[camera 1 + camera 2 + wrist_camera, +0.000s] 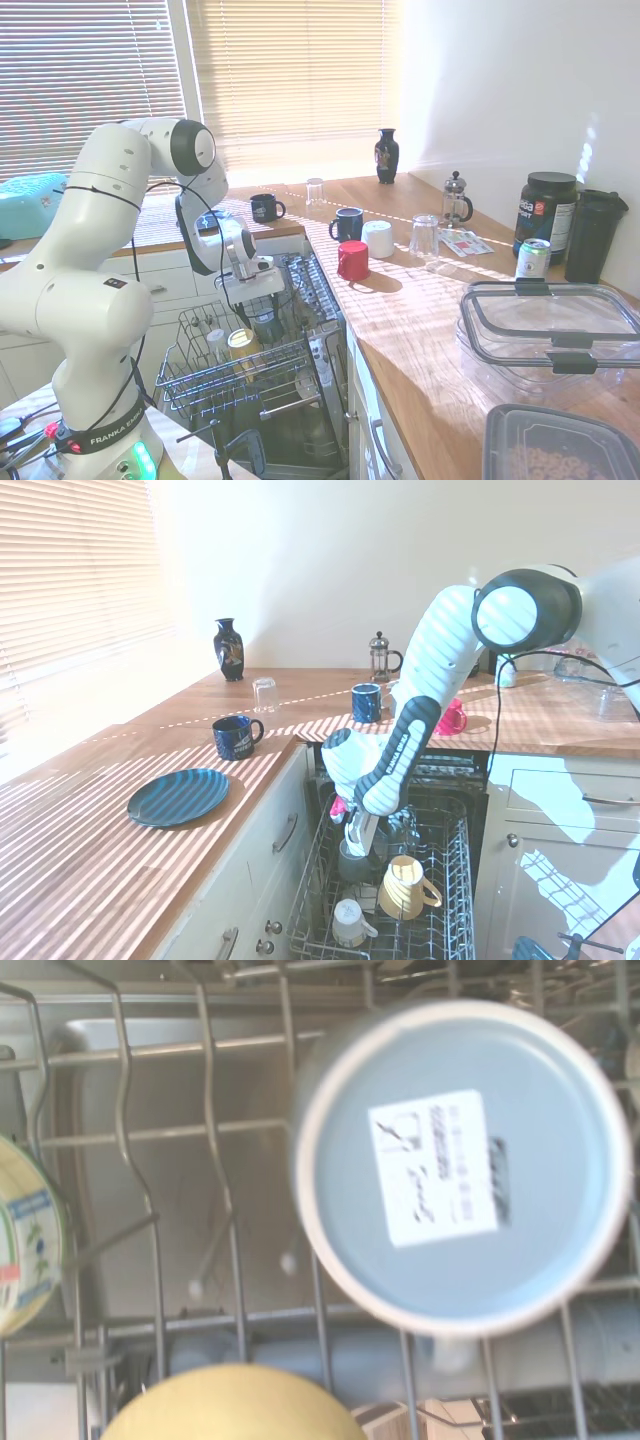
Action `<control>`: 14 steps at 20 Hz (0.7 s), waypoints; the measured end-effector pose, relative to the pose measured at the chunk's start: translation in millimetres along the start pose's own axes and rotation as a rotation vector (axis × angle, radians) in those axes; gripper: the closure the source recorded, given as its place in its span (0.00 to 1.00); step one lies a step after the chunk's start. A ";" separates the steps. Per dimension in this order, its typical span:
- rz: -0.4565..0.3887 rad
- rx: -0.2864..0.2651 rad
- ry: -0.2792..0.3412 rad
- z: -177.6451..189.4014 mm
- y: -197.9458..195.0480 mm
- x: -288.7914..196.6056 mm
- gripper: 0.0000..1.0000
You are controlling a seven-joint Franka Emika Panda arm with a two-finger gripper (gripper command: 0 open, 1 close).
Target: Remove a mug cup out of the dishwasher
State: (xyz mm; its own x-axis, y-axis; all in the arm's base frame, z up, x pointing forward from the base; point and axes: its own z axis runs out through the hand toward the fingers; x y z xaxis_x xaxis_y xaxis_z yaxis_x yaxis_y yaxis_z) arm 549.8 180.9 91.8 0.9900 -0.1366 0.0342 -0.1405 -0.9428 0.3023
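Note:
The mug cup stands upside down in the dishwasher's wire rack, slate grey-blue with a white label on its base. It takes up much of the right half of the wrist view from close by. In the exterior views the mug cup sits straight below my gripper, which points down into the rack. The mug's sides are hidden by the wrist.
A yellow mug and a white mug lie in the rack beside it. On the counter stand a printed navy mug, a plain navy mug, a red cup, glasses and a blue plate.

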 end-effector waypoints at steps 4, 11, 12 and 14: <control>-0.007 -0.019 -0.002 12.7 -12.6 6.9 0.00; -0.002 -0.030 -0.006 33.4 -20.2 26.8 1.00; -0.002 -0.026 -0.005 33.0 -22.2 30.9 1.00; -0.006 -0.025 -0.011 31.5 -23.9 36.8 1.00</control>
State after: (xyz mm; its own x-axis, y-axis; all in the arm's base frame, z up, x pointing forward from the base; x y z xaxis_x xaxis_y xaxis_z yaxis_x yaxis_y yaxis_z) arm 589.3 188.9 55.8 0.9907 -0.1342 0.0216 -0.1339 -0.9357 0.3264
